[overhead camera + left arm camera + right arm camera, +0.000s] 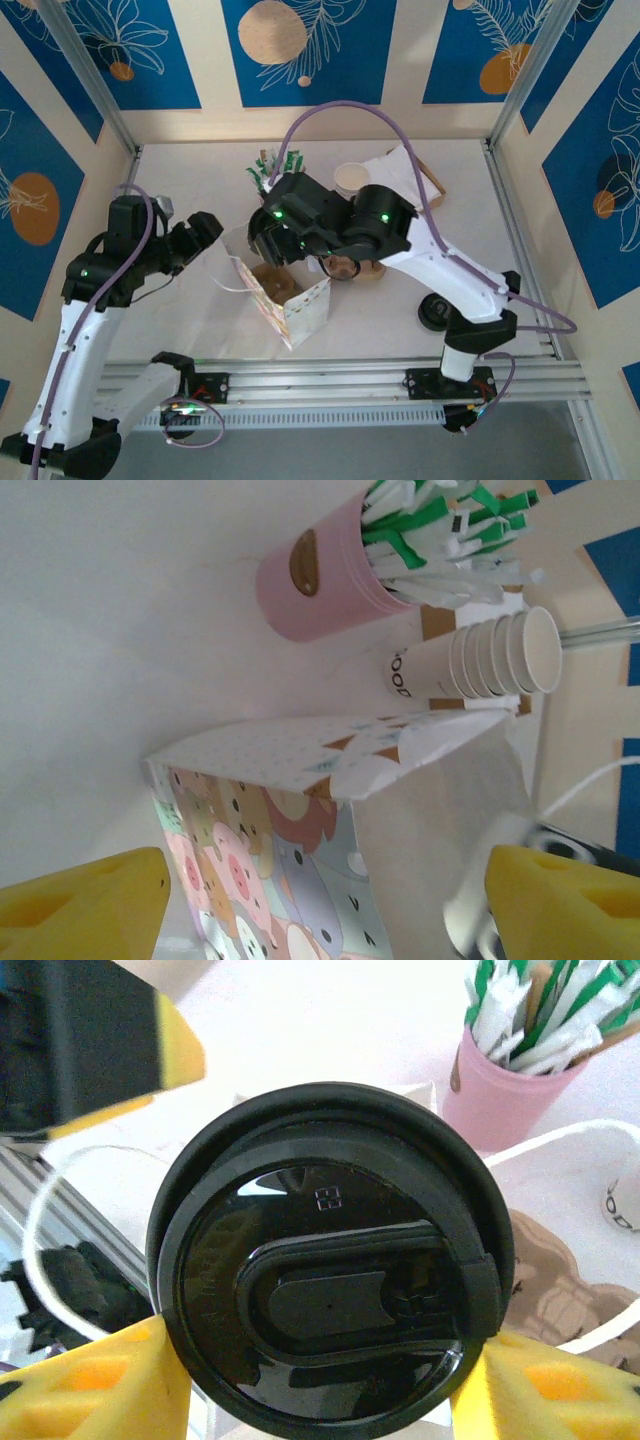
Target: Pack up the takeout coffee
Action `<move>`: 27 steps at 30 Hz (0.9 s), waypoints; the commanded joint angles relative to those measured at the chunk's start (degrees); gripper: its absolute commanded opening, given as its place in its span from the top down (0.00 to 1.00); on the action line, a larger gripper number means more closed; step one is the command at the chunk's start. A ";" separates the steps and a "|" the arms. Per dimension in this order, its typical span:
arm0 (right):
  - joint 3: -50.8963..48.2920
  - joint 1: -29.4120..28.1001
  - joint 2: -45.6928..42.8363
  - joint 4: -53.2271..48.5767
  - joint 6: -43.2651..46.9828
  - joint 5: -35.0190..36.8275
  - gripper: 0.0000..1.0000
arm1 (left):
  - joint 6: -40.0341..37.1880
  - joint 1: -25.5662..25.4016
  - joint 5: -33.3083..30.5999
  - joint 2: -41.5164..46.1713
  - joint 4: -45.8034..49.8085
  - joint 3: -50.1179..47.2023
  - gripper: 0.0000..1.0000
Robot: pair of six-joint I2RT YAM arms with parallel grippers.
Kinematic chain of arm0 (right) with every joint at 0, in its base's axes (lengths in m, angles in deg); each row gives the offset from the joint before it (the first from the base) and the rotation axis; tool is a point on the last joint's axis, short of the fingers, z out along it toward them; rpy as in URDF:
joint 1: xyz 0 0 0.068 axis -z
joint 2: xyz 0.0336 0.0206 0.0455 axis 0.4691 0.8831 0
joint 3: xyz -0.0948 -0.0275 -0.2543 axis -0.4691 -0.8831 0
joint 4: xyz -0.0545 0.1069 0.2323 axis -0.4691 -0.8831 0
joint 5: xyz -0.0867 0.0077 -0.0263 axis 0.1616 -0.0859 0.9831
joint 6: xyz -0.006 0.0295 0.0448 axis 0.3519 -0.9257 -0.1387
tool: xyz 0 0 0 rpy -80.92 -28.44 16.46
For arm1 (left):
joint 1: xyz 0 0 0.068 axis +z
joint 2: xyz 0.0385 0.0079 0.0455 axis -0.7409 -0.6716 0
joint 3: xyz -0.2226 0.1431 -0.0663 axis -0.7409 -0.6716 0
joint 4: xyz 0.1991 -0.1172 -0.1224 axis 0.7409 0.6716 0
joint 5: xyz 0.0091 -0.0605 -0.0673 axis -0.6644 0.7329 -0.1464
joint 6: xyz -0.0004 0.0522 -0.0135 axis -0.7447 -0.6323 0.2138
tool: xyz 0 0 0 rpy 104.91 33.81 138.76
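Left gripper [203, 232]: jaws were found apart, paper bag [297, 305] just beside, ungripped. Right gripper [320, 1380]: was clamped on lidded coffee cup [330, 1260], held over the bag's mouth. Step judged: insertion. Next, a straight, upright lowering was called for, then release.

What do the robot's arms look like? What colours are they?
The left arm and right arm both have smooth white tube-shaped parts. These are joined by chunky black joints with small green lights. A thin purple cable loops along each arm. The fingers end in soft yellow foam pads, shaped like wedges of cheese.
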 commanded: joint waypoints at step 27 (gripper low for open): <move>6.22 4.30 14.06 -5.54 -0.54 -6.35 0.39 | -0.02 0.64 5.17 7.20 4.53 -5.03 0.18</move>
